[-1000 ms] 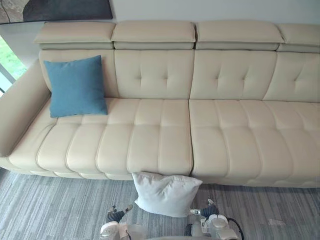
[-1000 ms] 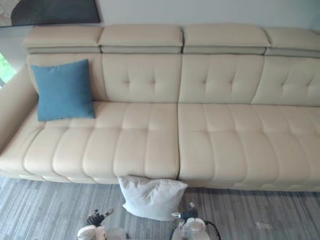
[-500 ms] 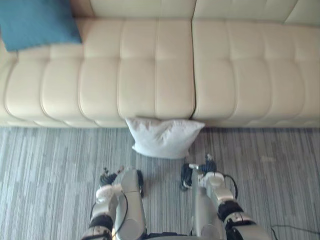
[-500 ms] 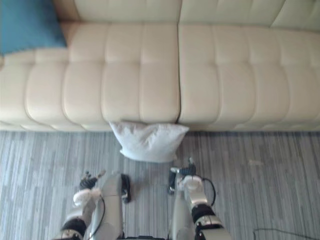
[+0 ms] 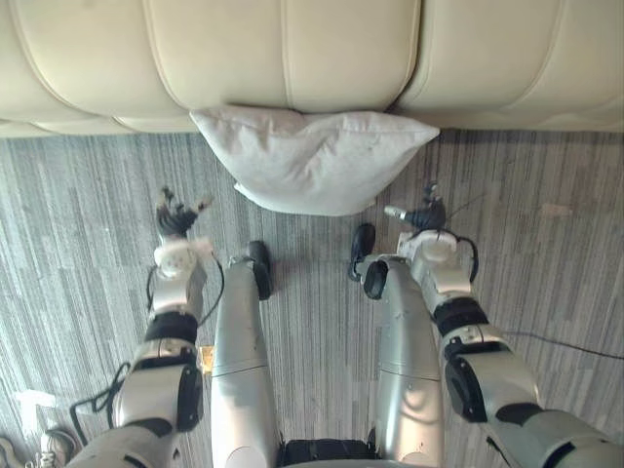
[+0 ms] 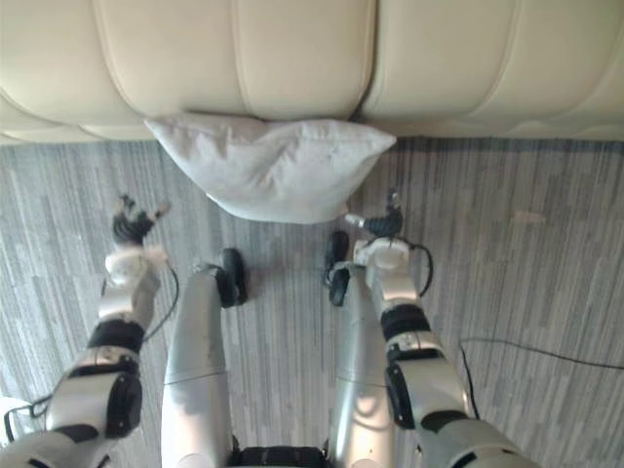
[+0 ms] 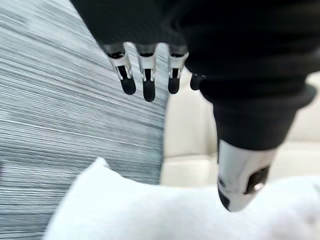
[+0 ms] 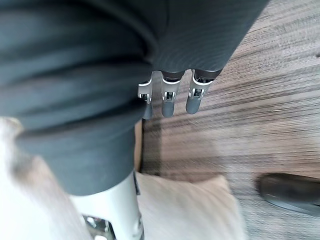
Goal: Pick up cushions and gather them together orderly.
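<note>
Left eye view: the white cushion (image 5: 312, 161) lies on the striped grey carpet (image 5: 78, 195), touching the front base of the cream sofa (image 5: 292, 49). The left robot hand (image 5: 177, 216) and right robot hand (image 5: 421, 213) hover near it, fingers straight, holding nothing.

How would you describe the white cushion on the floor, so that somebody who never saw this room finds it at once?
Start at the long cream leather sofa. At the foot of its front, a plump white fabric cushion lies on the grey striped carpet. Unlike the sofa's fixed cream padding, it is loose, white and pointed at its corners.
</note>
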### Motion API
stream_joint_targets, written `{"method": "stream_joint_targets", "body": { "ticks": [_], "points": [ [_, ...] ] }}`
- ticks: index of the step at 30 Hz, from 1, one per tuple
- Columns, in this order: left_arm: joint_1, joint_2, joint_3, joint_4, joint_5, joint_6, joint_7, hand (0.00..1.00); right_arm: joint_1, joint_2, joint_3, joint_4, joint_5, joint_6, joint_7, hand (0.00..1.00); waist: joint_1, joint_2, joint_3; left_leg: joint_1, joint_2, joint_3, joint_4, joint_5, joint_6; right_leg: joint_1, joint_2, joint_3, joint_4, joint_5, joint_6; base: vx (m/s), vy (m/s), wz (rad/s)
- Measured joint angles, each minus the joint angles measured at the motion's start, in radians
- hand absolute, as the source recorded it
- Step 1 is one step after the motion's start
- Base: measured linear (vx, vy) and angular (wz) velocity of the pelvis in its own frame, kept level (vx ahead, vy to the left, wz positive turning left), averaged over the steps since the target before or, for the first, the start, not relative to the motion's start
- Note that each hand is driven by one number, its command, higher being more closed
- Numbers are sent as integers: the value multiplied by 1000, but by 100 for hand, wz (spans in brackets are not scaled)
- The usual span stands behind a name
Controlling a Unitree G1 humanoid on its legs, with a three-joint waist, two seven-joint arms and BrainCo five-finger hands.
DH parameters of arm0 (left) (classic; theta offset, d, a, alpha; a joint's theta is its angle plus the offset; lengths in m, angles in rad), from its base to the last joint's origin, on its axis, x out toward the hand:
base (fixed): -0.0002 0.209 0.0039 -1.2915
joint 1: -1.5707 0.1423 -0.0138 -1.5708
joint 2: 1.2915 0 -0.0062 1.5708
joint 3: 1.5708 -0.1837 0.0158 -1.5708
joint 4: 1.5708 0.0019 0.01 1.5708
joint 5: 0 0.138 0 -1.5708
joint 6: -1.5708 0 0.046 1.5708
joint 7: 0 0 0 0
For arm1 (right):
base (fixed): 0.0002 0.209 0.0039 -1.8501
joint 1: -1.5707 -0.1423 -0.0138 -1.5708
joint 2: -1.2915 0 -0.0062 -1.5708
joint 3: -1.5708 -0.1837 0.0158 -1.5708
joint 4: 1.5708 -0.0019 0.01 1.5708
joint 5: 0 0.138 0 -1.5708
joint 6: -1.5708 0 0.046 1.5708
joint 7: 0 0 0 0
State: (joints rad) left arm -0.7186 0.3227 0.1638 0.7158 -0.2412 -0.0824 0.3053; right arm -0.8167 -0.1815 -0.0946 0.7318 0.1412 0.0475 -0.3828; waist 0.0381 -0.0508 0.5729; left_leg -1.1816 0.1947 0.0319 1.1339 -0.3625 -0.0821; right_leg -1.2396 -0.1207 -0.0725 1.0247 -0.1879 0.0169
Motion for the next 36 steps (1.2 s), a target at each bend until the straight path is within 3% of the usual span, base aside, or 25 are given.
{"method": "stream_joint_targets", "body": {
  "ticks": [6,7,10,16,23,27,31,36],
  "points": [
    [-105,14,-130,-32,-27,-15,33,0,-97,14,43,-54,35,-30,-43,0,-2,0,0,-25,-10,-15,-44,30,-10,-20,-3,-13,-26,3,-2,-25,-10,8],
    [-131,9,-161,-34,-29,-20,42,100,-122,27,60,-56,36,-32,-54,100,-2,0,0,-25,-11,-17,-51,34,-15,-20,-3,-19,-28,4,-4,-23,-24,6],
    [-188,-8,-209,-34,-38,-20,66,100,-158,66,72,-71,59,-34,-75,100,-6,0,0,-25,-12,-30,-62,43,-24,-20,-2,-28,-26,5,-6,-17,-24,8],
    [-199,14,-249,-33,-59,-20,119,100,-141,57,103,-130,139,-35,-111,100,-11,0,0,-24,-13,-46,-69,55,-39,-21,1,-37,-20,5,-7,-19,-4,3],
    [-196,38,-320,-52,-87,-21,149,100,-70,54,148,-251,176,-89,-126,100,-23,0,-1,27,-11,-57,-89,74,-42,45,3,-55,-56,16,-23,-49,14,2],
    [-108,7,-338,-198,-94,-44,171,100,46,62,155,-344,184,-125,-129,100,-24,1,-4,166,-9,-39,-193,98,-33,181,11,-53,-160,47,-19,-41,-15,-2],
    [-12,-33,-350,-303,-93,-51,187,100,153,77,163,-402,184,-126,-131,100,-16,1,-5,318,0,-14,-292,109,-29,333,29,-54,-275,76,-20,30,-15,-13],
    [205,-141,-346,-494,-72,-65,200,100,365,111,168,-637,164,-129,-133,100,7,8,-13,564,-9,25,-439,130,-33,560,29,-53,-401,92,-26,116,15,-1]
  ]
}}
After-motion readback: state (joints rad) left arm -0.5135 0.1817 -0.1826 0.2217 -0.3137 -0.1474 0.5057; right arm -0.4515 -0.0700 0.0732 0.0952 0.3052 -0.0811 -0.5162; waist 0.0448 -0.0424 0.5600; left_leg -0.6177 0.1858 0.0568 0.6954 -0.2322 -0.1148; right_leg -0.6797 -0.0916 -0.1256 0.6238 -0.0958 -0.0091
